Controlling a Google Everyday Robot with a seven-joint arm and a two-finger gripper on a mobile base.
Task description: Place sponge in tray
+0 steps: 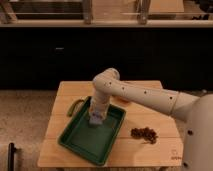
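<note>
The dark green tray lies at a slant on the left half of the wooden table, one corner pointing toward the near edge. Its raised rim runs all round a flat bottom. The only thing within its outline is the sponge, a small pale grey-blue block over the far part of the tray, close to the upper rim. The gripper is directly on top of the sponge and touching it, pointing straight down into the tray. Whether it is clamped on the sponge or has let it go cannot be told, nor whether the sponge rests on the tray bottom or hangs just above it. The white arm comes in from the robot's body at the right, runs across the back of the table to a bent joint above the tray's far corner, then drops down to the gripper, so it covers part of the tray's far rim. Just beside the tray's left rim lies a small curved green-yellow object on the tabletop. To the right of the tray, apart from it, sits a dark brown clustered lump. Behind the arm, something reddish-orange shows on the table, mostly hidden. Beyond the table stands a long dark counter front, and the floor at the left is pale and speckled.
</note>
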